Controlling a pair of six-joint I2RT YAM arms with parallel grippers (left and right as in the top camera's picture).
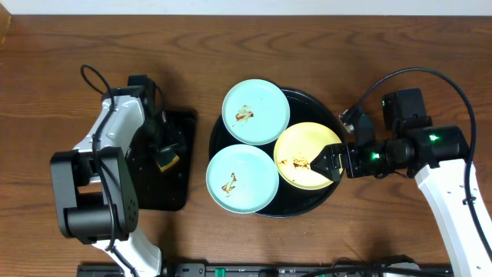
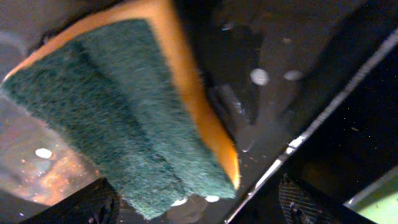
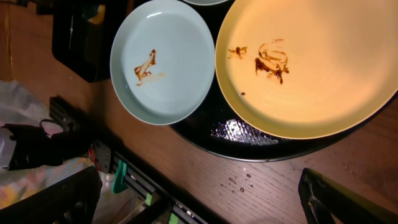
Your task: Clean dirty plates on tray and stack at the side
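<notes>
I reckon it's the sponge-fetching step: the left end effector point(image 1: 164, 154), wide over the green-and-orange scouring sponge point(image 2: 124, 118), must close on it, while the right end effector point(image 1: 330, 161) gapes beside the pale yellow round plastic plate point(image 1: 301, 148).

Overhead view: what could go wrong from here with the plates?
The front blue plate overhangs the round tray at its rim, so a nudge might tip it onto the table. The right tool stands open at the yellow plate; a poor grasp could shove that plate into its neighbours.

Overhead bright, even, sharp. Left wrist view dim, sponge point(image 2: 124, 124) close and soft. Glare on tray point(image 3: 242, 132) rim.
</notes>
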